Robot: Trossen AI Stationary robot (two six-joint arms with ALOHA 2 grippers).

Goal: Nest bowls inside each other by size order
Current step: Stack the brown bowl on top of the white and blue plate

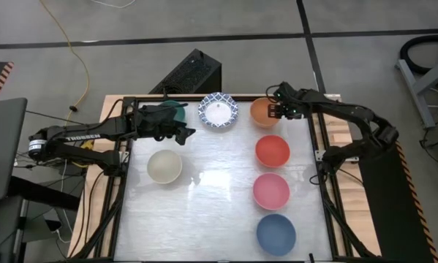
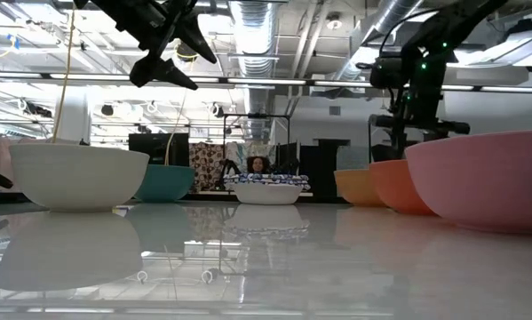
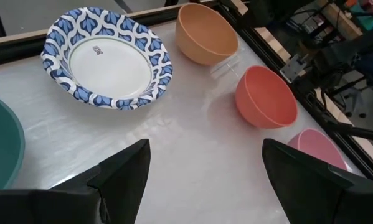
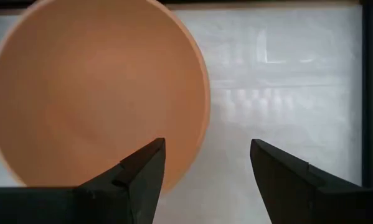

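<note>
My right gripper (image 4: 202, 165), fingers spread, hovers above the orange bowl (image 4: 96, 90) at the table's far edge; next, descend and pinch its rim.

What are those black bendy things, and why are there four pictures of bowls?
They are two robot arms, each ending in a two-finger gripper. One picture looks straight down at the table, one sits level with the tabletop, and two come from cameras on the arms' wrists.

On the table sit seven bowls: cream, teal, white with a blue pattern, orange, red, pink and blue.

The left gripper hangs above the table beside the teal bowl, jaws open. The right gripper is at the orange bowl's rim, jaws open. Neither holds anything.
</note>
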